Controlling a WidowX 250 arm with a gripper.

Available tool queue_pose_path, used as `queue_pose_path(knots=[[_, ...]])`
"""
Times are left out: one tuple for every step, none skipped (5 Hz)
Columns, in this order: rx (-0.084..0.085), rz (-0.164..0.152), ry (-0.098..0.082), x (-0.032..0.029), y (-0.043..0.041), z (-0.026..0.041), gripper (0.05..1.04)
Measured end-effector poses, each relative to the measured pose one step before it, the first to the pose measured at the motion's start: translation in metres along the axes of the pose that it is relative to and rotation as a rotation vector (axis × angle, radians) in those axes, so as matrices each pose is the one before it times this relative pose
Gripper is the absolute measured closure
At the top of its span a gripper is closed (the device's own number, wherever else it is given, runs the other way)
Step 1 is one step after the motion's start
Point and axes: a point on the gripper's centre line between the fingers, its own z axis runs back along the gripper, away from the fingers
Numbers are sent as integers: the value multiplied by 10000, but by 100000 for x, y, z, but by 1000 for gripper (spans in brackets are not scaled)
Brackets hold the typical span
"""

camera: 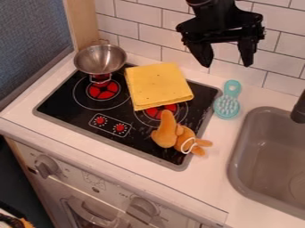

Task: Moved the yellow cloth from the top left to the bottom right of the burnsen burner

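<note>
Two black gripper fingers stand well apart as the gripper [226,63] hangs toward the cooktop's two o'clock, in front of the tiled wall [140,29]. We see the yellow cloth [156,84] lying flat at one o'clock on the black cooktop [65,107], partly over a red burner [161,110]. At eleven o'clock we find a metal pot [100,60]; at four, an orange plush toy [164,136], perhaps touching the cloth. Near three o'clock, a teal brush [227,106] rests on the counter beside the sink [244,167].
</note>
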Motion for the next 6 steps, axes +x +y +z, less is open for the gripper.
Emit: queue_pose_path(knots=[[78, 30, 346, -545, 403, -858, 84], [208, 98, 80, 520, 1777, 699, 84], [498, -291, -40, 1848, 1889, 1164, 84], [644, -201, -106, 941, 2138, 629, 84], [669, -412, 125, 289, 1297, -782, 84], [382, -139, -46, 157, 843, -1125, 84]])
